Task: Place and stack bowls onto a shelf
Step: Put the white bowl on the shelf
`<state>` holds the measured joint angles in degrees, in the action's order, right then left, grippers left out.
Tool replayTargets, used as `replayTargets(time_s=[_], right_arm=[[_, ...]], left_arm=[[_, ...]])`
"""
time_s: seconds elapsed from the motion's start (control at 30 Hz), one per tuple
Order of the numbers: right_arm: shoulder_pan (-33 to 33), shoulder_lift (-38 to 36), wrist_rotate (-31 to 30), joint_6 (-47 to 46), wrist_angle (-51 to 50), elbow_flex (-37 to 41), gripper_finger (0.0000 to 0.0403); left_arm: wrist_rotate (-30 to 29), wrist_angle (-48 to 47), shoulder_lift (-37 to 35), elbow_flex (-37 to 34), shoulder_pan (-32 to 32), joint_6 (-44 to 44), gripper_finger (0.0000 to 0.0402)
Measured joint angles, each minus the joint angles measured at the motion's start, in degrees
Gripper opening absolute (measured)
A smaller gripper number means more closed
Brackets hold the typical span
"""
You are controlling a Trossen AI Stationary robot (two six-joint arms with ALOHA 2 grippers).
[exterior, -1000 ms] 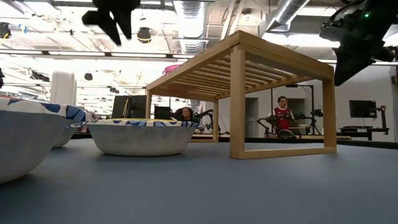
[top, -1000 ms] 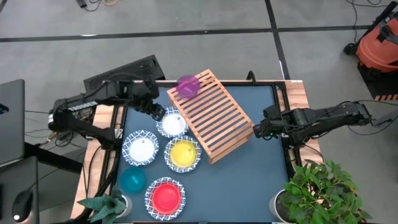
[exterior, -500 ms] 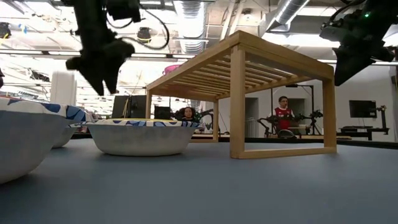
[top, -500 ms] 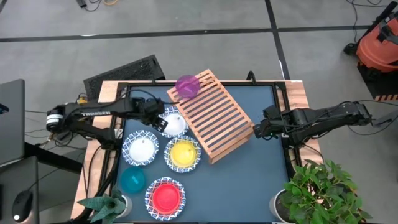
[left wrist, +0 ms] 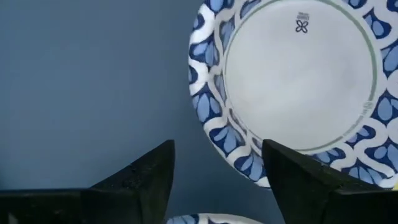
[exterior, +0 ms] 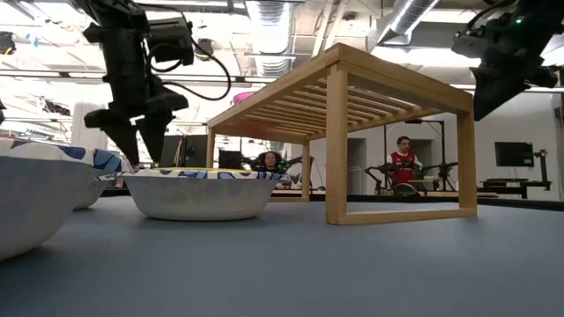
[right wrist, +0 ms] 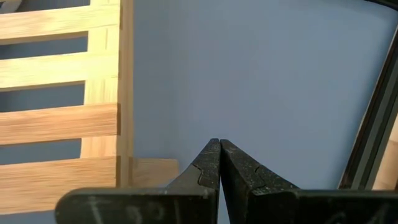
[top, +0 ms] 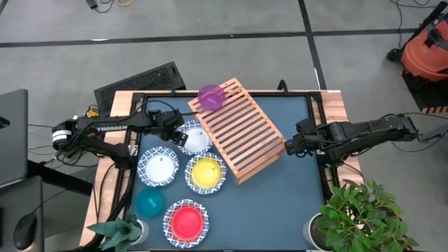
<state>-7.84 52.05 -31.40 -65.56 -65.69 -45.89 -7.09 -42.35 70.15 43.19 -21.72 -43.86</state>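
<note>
The light-wood slatted shelf (top: pixel 241 129) stands slantwise on the blue table, with the purple bowl (top: pixel 211 96) on its far-left corner. An empty blue-rimmed white dish (top: pixel 195 140) sits left of it. My left gripper (top: pixel 175 133) is open and hangs low over that dish's left rim (left wrist: pixel 211 124), with one finger on either side (exterior: pixel 137 158). A second empty dish (top: pixel 157 166) lies nearer. The yellow bowl (top: pixel 206 171) and the red bowl (top: pixel 186 220) each sit in a dish. The teal bowl (top: pixel 148 203) stands on the table. My right gripper (top: pixel 288 148) is shut beside the shelf's right corner (right wrist: pixel 106 168).
Potted plants stand at the near-right (top: pixel 360 217) and near-left (top: pixel 119 231) corners. A raised frame edges the table (top: pixel 318 133). Bare blue tabletop (top: pixel 280 203) lies near-right of the shelf. A person (exterior: pixel 401 163) shows in the room beyond the table.
My left gripper has come down from high over the table's far-left part. It moved a little toward the near edge and now hangs just above the empty dish's left rim. The bowls, dishes and shelf have stayed put.
</note>
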Motion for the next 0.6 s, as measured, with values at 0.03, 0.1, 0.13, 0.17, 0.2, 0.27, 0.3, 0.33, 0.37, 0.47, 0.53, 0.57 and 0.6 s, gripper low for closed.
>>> replayTargets(time_s=[0.03, 0.1, 0.13, 0.17, 0.2, 0.27, 0.3, 0.33, 0.37, 0.47, 0.53, 0.57, 0.6], right_arm=[[0.0, 0.0, 0.0, 0.0, 0.1, 0.0, 0.0036], [0.0, 0.0, 0.0, 0.0, 0.2, 0.0, 0.0036], [0.0, 0.0, 0.0, 0.0, 0.1, 0.0, 0.0036], [0.0, 0.0, 0.0, 0.0, 0.1, 0.0, 0.0036], [0.0, 0.0, 0.0, 0.0, 0.2, 0.0, 0.0036], [0.0, 0.0, 0.0, 0.0, 0.1, 0.0, 0.0036], [0.0, 0.0, 0.0, 0.0, 0.2, 0.0, 0.0036], [0.0, 0.0, 0.0, 0.0, 0.2, 0.0, 0.0036], [0.0, 0.0, 0.0, 0.0, 0.1, 0.0, 0.0036], [0.0, 0.0, 0.0, 0.0, 0.1, 0.0, 0.0036], [0.0, 0.0, 0.0, 0.0, 0.1, 0.0, 0.0036], [0.0, 0.0, 0.0, 0.0, 0.2, 0.0, 0.0036], [0.0, 0.0, 0.0, 0.0, 0.1, 0.0, 0.0036]], left_arm=[[0.6, 0.9, 0.0, -0.6, -0.2, -0.1, 0.0240], [1.5, 2.0, 0.0, -1.5, -0.5, -0.5, 0.0252], [1.8, 2.6, 0.1, -1.8, -0.6, -1.0, 0.0256], [1.8, 3.6, 0.2, -2.0, -0.7, -1.3, 0.0259], [1.9, 4.2, 0.2, -2.2, -0.8, -1.7, 0.0260], [1.9, 4.9, 0.2, -2.3, -0.9, -2.1, 0.0261], [1.9, 5.5, 0.2, -2.3, -0.9, -2.2, 0.0260], [1.9, 6.1, 0.2, -2.3, -0.9, -2.3, 0.0259], [1.9, 6.6, 0.2, -2.3, -0.9, -2.4, 0.0258], [1.9, 7.1, 0.2, -2.8, -0.9, -3.3, 0.0254], [2.2, 8.7, 0.2, -4.2, -0.9, -4.6, 0.0251], [2.6, 9.1, 0.2, -5.1, -0.9, -5.3, 0.0250], [3.1, 9.2, 0.3, -5.8, -0.9, -5.8, 0.0249]])
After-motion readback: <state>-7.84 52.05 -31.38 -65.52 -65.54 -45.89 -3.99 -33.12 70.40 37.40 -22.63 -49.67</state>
